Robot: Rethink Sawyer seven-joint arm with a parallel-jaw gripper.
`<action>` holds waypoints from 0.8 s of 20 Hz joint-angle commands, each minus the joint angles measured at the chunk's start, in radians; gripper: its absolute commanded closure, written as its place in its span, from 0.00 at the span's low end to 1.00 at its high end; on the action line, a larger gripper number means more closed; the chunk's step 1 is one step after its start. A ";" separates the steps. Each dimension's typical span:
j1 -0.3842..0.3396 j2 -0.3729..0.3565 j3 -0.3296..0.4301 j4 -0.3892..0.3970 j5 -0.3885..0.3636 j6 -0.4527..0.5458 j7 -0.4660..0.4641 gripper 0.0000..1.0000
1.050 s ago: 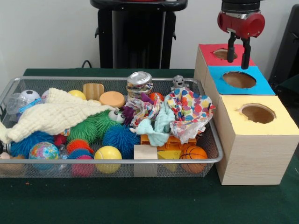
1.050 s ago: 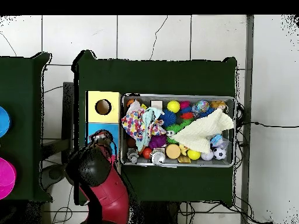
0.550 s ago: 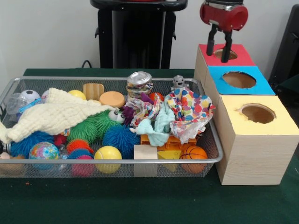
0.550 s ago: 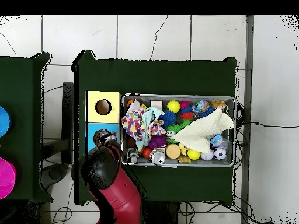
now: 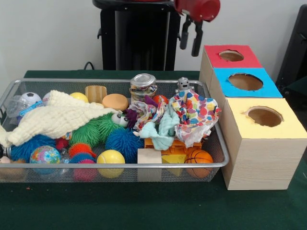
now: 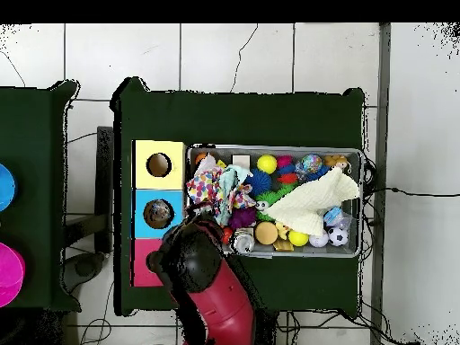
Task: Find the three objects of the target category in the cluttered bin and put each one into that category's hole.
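Gripper (image 5: pixel 190 39) hangs high, above bin's far right corner, left of red-topped box (image 5: pixel 229 54); two black fingers (image 5: pixel 197 42) apart, nothing between. Wire mesh bin (image 5: pixel 217 162) packed: cream knit cloth (image 5: pixel 53 120) at left, polka-dot cloth (image 5: pixel 197 115) at right, green spiky toy (image 5: pixel 93 130) with googly eyes, blue spiky ball (image 5: pixel 122 143), yellow ball (image 5: pixel 111 159), small basketball (image 5: pixel 198 157), silver tin (image 5: pixel 143 84), small robot figure (image 5: pixel 182 85). Blue-topped box (image 5: pixel 245 82) and yellow-topped box (image 5: pixel 262 143) in row beside bin, each with round hole.

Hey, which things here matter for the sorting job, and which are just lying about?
Job: wire bin of toys; red box, blue box, yellow box, each with a hole; gripper, fingers apart, empty.
Lying about: blue disc and pink disc on the side table.
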 commanded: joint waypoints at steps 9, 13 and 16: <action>-0.241 -0.109 0.067 0.133 -0.149 0.013 0.031 0.00; -0.318 -0.141 0.086 0.155 -0.194 -0.008 -0.006 0.00; -0.365 -0.157 0.090 0.152 -0.243 0.002 -0.023 0.00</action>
